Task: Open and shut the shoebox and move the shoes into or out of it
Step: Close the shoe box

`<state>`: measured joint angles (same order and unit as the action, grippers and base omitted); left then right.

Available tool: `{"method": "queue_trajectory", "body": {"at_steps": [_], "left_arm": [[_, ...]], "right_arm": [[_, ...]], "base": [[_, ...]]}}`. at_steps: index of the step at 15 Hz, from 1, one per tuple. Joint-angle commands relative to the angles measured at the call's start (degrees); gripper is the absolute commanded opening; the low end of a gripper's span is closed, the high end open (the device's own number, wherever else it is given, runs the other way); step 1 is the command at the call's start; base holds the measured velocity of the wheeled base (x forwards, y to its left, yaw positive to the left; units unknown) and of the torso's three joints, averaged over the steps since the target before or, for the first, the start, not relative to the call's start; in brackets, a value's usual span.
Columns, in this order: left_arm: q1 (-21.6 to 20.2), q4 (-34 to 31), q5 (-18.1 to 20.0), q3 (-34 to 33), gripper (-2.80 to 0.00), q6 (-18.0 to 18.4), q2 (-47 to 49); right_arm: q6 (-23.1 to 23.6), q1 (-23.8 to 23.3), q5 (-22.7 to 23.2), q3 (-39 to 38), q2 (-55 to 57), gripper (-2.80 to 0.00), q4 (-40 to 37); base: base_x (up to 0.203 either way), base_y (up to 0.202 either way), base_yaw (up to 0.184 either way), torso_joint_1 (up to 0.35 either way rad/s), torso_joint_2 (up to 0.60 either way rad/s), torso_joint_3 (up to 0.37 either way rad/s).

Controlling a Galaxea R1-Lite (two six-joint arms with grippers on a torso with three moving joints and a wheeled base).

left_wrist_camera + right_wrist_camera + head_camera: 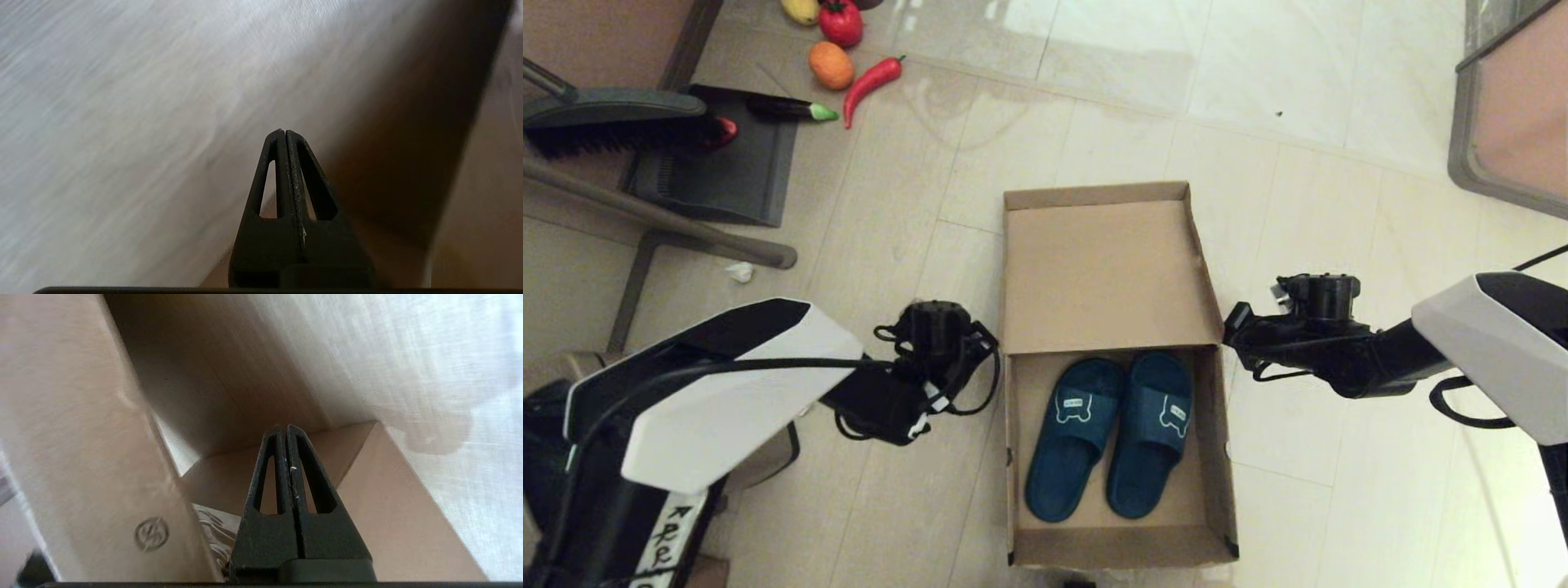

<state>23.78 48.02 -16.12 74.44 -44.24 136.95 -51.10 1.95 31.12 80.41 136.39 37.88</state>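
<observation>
The brown cardboard shoebox (1218, 457) stands open on the tiled floor, its hinged lid (1104, 278) tilted up at the far end. Both dark blue shoes (1072, 437) (1152, 433) lie side by side inside, toes away from me, each strap showing a white outline. My left gripper (282, 131) is shut and empty, low beside the box's left wall (408, 134). Shut and empty too, my right gripper (284, 426) is at the box's right side by the lid's lower corner (1232, 322), close against the cardboard (408, 522).
Toy vegetables (849, 57) lie at the far left near a dark dustpan (727, 171) and brush (621, 122). Chair legs (654, 216) cross the left side. A small crumpled paper (740, 271) lies on the floor. Furniture (1511, 122) fills the far right corner.
</observation>
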Motion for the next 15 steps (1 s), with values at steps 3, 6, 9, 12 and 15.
{"method": "queue_trajectory", "body": {"at_steps": [3, 6, 9, 12, 15], "left_arm": [[-0.86, 2.87, 0.09, -3.67, -2.80, 0.22, -2.74], [-2.35, 2.64, 0.12, -1.23, -2.80, 1.38, -2.11], [-3.10, 0.67, 1.54, 2.78, -2.80, 1.44, -1.54], [-3.43, -2.26, 2.42, 7.01, -2.80, 1.44, -0.61], [-3.65, -5.52, 2.48, 11.59, -2.80, 1.44, 0.81]], "right_arm": [[-0.32, -1.35, -0.80, -1.49, -1.24, -2.80, 0.80], [-0.84, -2.08, -0.35, -1.18, -1.55, -2.80, 0.85], [-0.84, -1.78, -0.11, -3.39, -2.39, -2.80, 0.78], [-0.81, -1.43, 0.17, -6.92, -3.57, -2.80, 0.88], [-0.93, -1.34, 0.66, -8.82, -3.98, -2.80, 2.65]], "base": [[0.000, 0.000, 0.000, 0.000, 0.00, 0.000], [0.000, 0.000, 0.000, 0.000, 0.00, 0.000], [0.000, 0.000, 0.000, 0.000, 0.00, 0.000], [0.000, 0.000, 0.000, 0.000, 0.00, 0.000], [0.000, 0.000, 0.000, 0.000, 0.00, 0.000]]}}
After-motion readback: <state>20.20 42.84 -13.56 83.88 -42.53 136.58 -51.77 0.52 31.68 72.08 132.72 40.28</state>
